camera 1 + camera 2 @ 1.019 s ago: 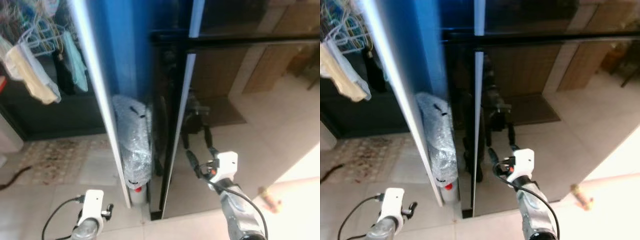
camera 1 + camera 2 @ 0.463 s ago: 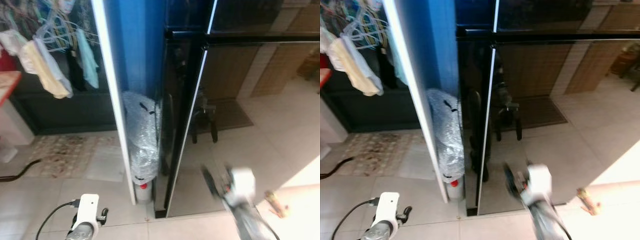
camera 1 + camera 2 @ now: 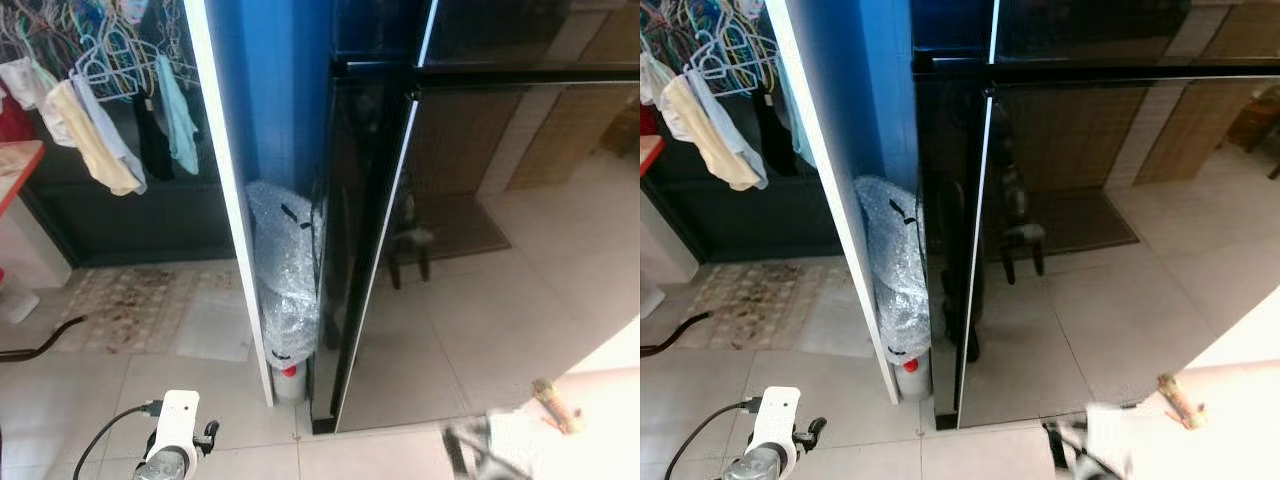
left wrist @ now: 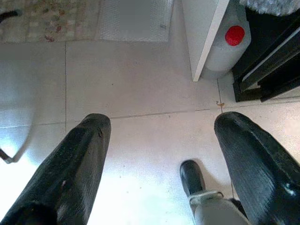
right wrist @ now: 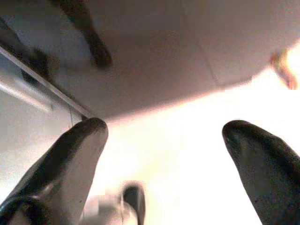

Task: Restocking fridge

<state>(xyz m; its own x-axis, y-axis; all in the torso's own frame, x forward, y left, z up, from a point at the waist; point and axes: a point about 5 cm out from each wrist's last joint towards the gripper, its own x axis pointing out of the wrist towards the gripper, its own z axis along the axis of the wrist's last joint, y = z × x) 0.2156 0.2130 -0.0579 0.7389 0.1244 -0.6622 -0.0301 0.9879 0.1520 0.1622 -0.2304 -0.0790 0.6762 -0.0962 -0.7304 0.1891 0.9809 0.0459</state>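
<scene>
— Straight ahead of the robot, what do the eye views show?

— The fridge (image 3: 440,250), tall and black. Its glossy front mirrors the tiled floor and a wooden wall. Its long axis is upright, and the front faces the robot, turned a little to the robot's right. Its doors are closed. I can read no brand or writing on it.

— And beside it?

— A bubble-wrapped bundle (image 3: 287,270) stands upright in the gap between the fridge and a white panel (image 3: 230,200), with a red-capped jug (image 3: 289,380) at its foot. Clothes on hangers (image 3: 95,110) hang further to the left.

— Where are the grippers there?

— The left gripper (image 3: 212,435) is low, over the floor tiles (image 3: 80,400). The right gripper (image 3: 1065,450) is a blur at the lower edge.

— The left wrist view?

— The 2 black fingers (image 4: 79,164) are spread wide and hold nothing. Between them I see floor, the jug, and the fridge's bottom corner.

— The right wrist view?

— It is blurred, but its fingers (image 5: 70,164) are also wide apart and empty, above pale floor, with the fridge's lower edge near.
</scene>
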